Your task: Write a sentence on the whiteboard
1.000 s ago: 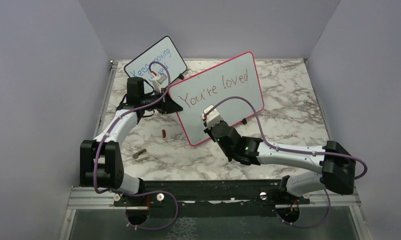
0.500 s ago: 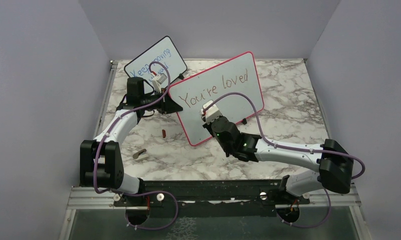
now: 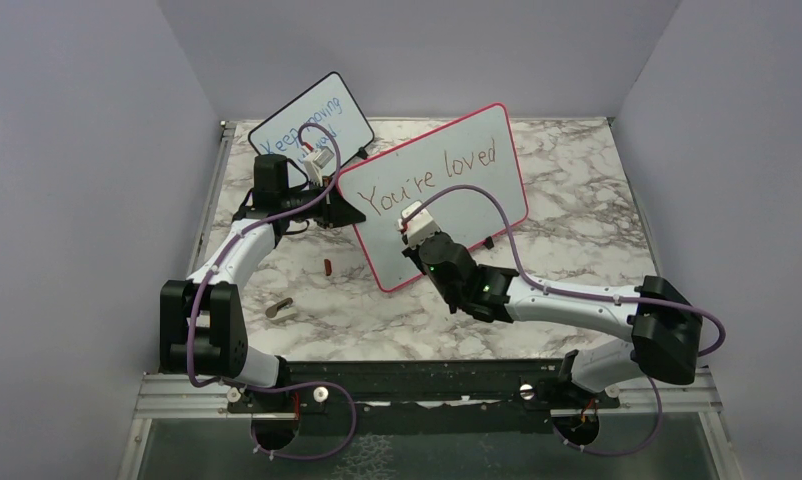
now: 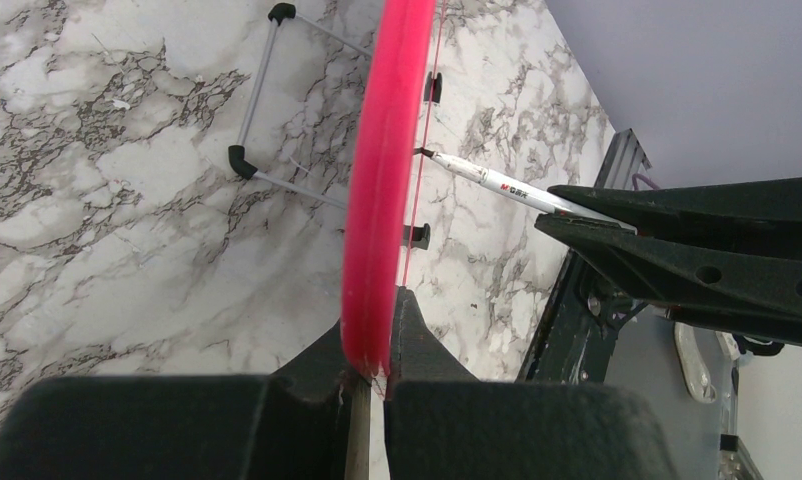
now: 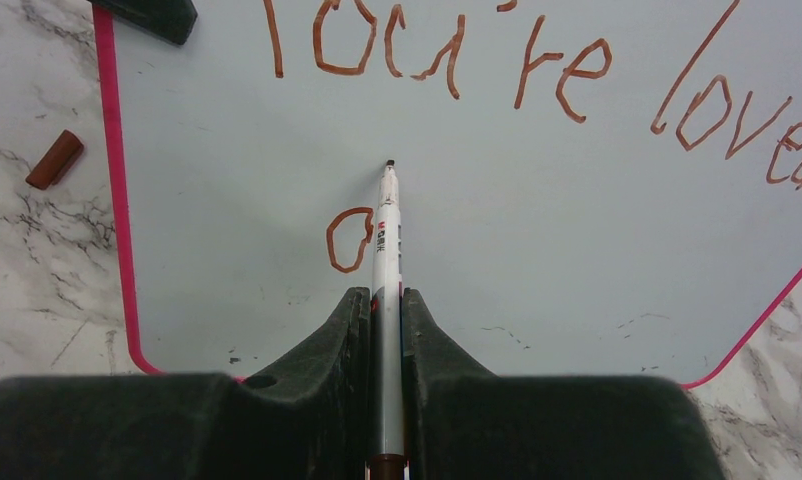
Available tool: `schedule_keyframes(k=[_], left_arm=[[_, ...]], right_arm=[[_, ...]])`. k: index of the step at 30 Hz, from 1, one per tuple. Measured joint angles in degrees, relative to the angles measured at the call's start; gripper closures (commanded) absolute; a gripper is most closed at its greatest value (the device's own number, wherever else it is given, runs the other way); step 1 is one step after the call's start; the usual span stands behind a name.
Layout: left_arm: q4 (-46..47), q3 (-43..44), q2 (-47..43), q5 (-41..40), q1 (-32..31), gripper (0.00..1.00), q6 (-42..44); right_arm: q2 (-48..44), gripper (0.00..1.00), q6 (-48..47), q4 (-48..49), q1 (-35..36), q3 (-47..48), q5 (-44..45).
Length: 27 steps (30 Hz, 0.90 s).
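Observation:
The whiteboard, white with a red-pink frame, stands tilted on the marble table. Brownish-red letters of the sentence read "You're loved" on it. In the right wrist view a small brown loop sits below that line. My right gripper is shut on a white marker, whose tip is at the board face just above the loop. My left gripper is shut on the board's pink edge, and the marker shows beyond it.
A smaller black-framed board with blue writing stands behind the left arm. The brown marker cap lies on the table left of the whiteboard. A small grey object lies nearer the front. The board's wire stand rests behind it.
My right arm has shifted a little to the left and up along the lower part of the board with the marker. The left arm and the board have not moved.

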Motion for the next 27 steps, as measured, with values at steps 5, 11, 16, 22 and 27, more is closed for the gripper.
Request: schedule_keyframes(k=[5,11,16,22,27], left_arm=[[-0.02,0.0,0.0,-0.07,0.0,1.0,0.02],[-0.07,0.0,0.0,-0.17,0.0,1.0,0.02],[-0.15,0.0,0.0,-0.31,0.0,1.0,0.04],[-0.2,0.0,0.0,-0.42,0.0,1.0,0.04],[-0.22,0.0,0.0,-0.46,0.0,1.0,0.04]], right_arm=[[0.02,1.0,0.63,-0.83,0.0,0.0,-0.15],[0.0,0.99,1.9,-2.34,0.0,0.0,-0.2],[-0.07,1.0,2.97,-3.45,0.0,0.0,-0.66],[-0.28,1.0,4.37,-5.33,0.02,0.0,-1.6],[-0.52,1.0,5.07,-6.84,0.02,0.0,-2.23]])
